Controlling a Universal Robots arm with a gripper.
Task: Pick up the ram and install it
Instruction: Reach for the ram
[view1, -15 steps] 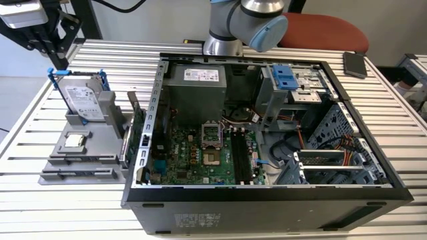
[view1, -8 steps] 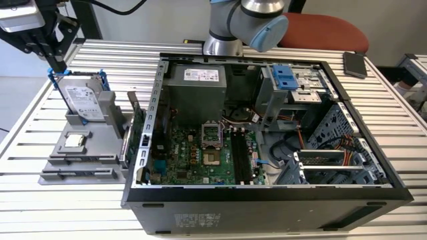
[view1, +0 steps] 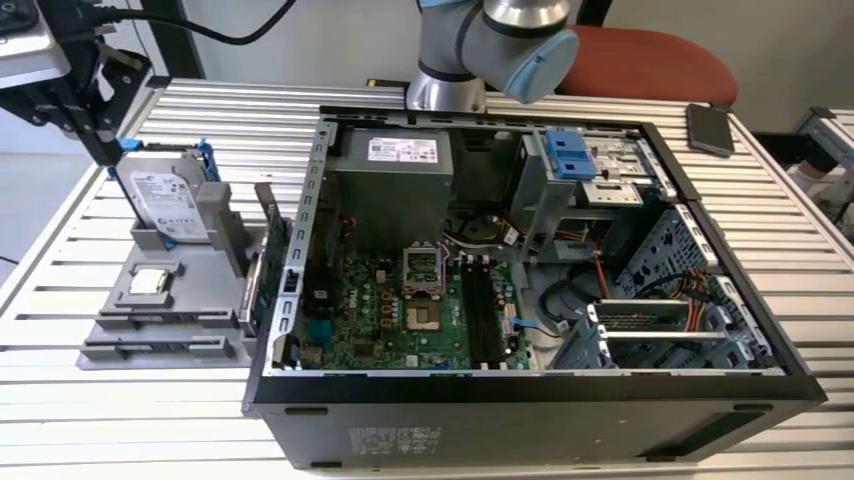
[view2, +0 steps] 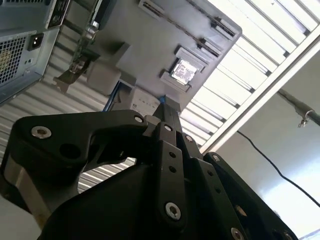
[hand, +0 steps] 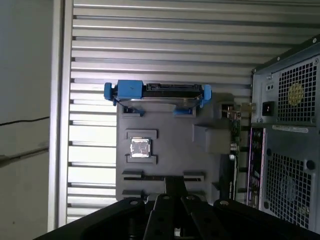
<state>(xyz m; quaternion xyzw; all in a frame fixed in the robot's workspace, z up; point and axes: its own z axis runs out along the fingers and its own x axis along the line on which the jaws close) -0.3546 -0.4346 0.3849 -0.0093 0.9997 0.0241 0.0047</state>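
Pressed tip to tip and empty, my fingers (view1: 112, 160) hang at the exterior view's left, above the worktop (view1: 107, 420) and just beside the upright hard drive (view1: 167, 200). Under it sits the gray holder (view1: 200, 270). The ram (hand: 135, 175) looks to be the thin dark strip on edge in its front slot. Rightward stands the open computer case (view1: 534, 385).

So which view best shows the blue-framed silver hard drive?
Exterior view: the silver hard drive stands upright, broad face visible. First wrist view gives its top edge; second wrist view, blue slivers behind the gripper.
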